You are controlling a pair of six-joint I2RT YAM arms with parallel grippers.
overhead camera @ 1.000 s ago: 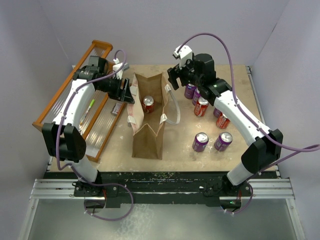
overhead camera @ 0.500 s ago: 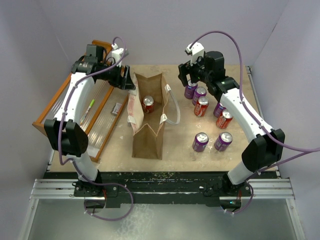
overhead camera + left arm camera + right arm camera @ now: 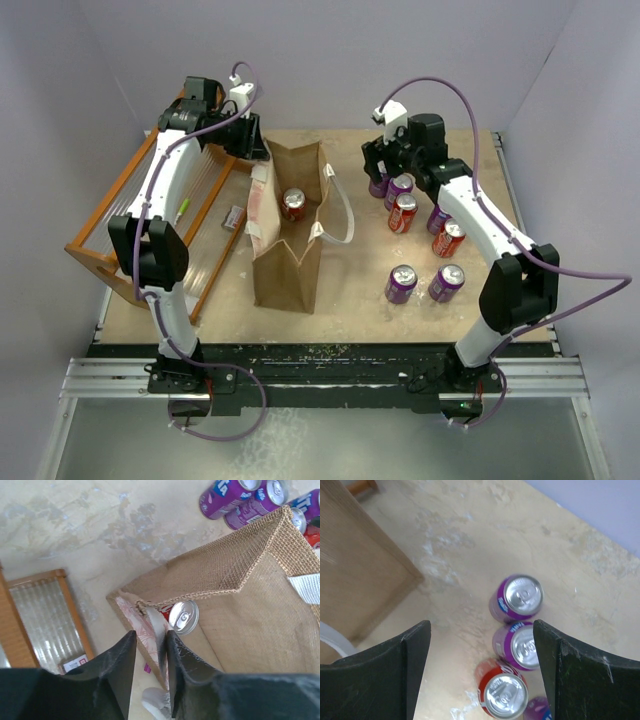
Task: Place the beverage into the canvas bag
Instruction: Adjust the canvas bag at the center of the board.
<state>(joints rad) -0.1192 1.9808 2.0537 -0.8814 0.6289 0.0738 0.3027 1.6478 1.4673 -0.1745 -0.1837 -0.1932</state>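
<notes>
The canvas bag (image 3: 285,262) stands open in the middle of the table, with one red can (image 3: 293,203) upright inside it. In the left wrist view that can (image 3: 181,616) shows just past the bag's rim (image 3: 235,587). My left gripper (image 3: 252,160) is at the bag's back-left corner. In its own view my left gripper (image 3: 150,635) is shut on the bag's left wall. My right gripper (image 3: 380,172) hangs open above the back cans, with nothing held. Between its fingers (image 3: 480,630) I see two purple cans (image 3: 517,597) (image 3: 520,645) and a red can (image 3: 502,692).
More beverage cans stand right of the bag: red (image 3: 403,212) (image 3: 447,238) and purple (image 3: 401,283) (image 3: 446,282). An orange slatted rack (image 3: 120,215) lies along the left edge, holding a green pen (image 3: 183,208). A small card (image 3: 233,215) lies beside it.
My left gripper rose toward the back and narrowed onto the bag's left wall, and the bag shifted left. My right gripper moved right, from beside the bag to above the cans.
</notes>
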